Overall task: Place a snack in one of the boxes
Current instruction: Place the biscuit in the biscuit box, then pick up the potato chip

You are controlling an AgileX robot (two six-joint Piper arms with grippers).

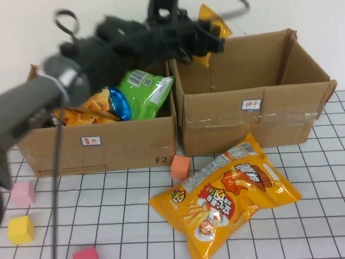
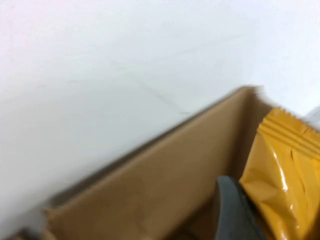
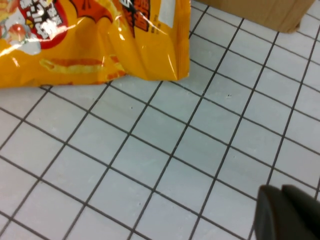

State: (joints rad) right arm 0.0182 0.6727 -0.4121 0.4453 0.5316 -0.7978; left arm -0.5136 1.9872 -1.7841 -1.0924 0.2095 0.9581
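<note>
My left gripper point(image 1: 212, 36) hangs over the back left corner of the right-hand cardboard box point(image 1: 253, 116), shut on a small orange snack packet point(image 1: 216, 22). In the left wrist view one dark finger point(image 2: 232, 210) presses against that glossy packet point(image 2: 285, 165), with the box wall point(image 2: 165, 185) behind it. A large orange chip bag point(image 1: 226, 191) lies flat on the gridded table in front of the boxes. My right gripper point(image 3: 287, 210) hovers well above the table near a corner of that chip bag point(image 3: 90, 40), shut and holding nothing. It does not show in the high view.
The left box point(image 1: 108, 145) holds a green bag point(image 1: 143, 91) and other blue and orange snacks. Foam cubes lie on the table: orange point(image 1: 180, 166), pink point(image 1: 22, 192), yellow point(image 1: 20, 229), red point(image 1: 85, 253). The left arm spans over the left box.
</note>
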